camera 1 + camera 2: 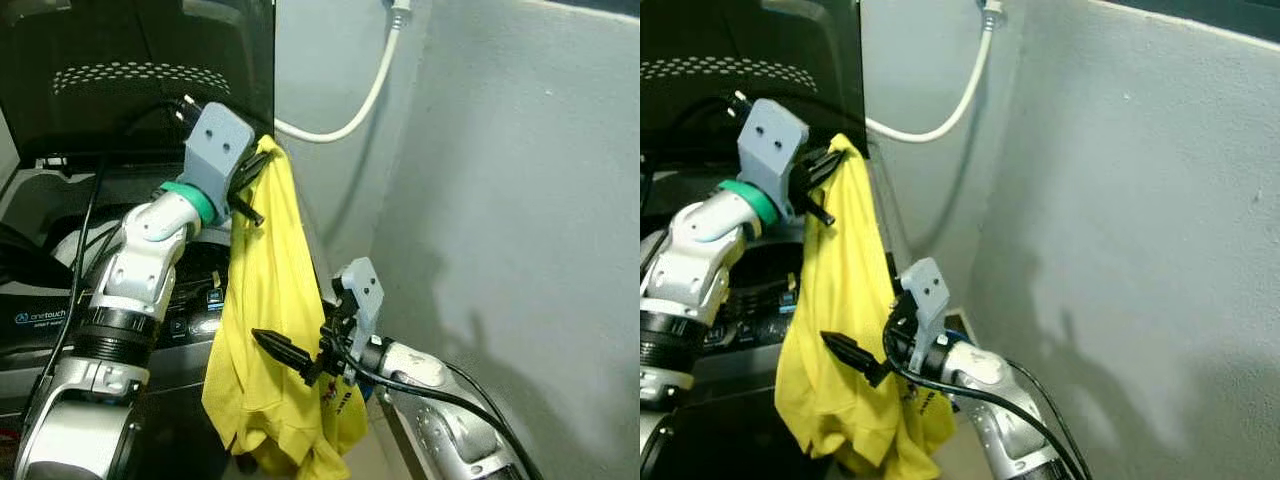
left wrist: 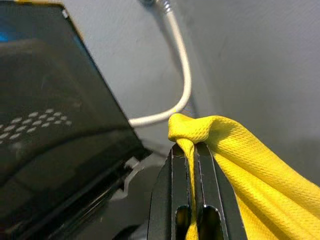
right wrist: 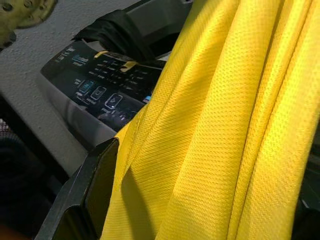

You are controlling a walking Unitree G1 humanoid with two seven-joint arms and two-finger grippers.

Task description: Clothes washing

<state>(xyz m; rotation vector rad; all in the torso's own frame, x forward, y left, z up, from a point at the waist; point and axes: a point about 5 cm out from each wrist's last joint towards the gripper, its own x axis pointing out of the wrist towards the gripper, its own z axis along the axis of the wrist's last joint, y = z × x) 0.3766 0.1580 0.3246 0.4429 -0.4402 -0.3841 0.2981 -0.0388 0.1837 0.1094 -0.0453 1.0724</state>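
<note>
A yellow shirt (image 1: pixel 265 300) hangs in long folds beside the open top-loading washing machine (image 1: pixel 60 200). My left gripper (image 1: pixel 257 182) is raised above the machine and shut on the shirt's top edge; the left wrist view shows the cloth (image 2: pixel 210 132) pinched between both fingers (image 2: pixel 175 175). Lower down, my right gripper (image 1: pixel 287 347) is open against the hanging part of the shirt. One of its fingers (image 3: pixel 95 190) lies along the cloth (image 3: pixel 215 130), and the other is hidden by the folds.
The machine's black lid (image 1: pixel 130 70) stands upright behind my left arm. Its control panel (image 3: pixel 95 87) lies just beyond the shirt. A white hose (image 1: pixel 370 95) curves down the grey wall (image 1: pixel 510 200), which stands close on the right.
</note>
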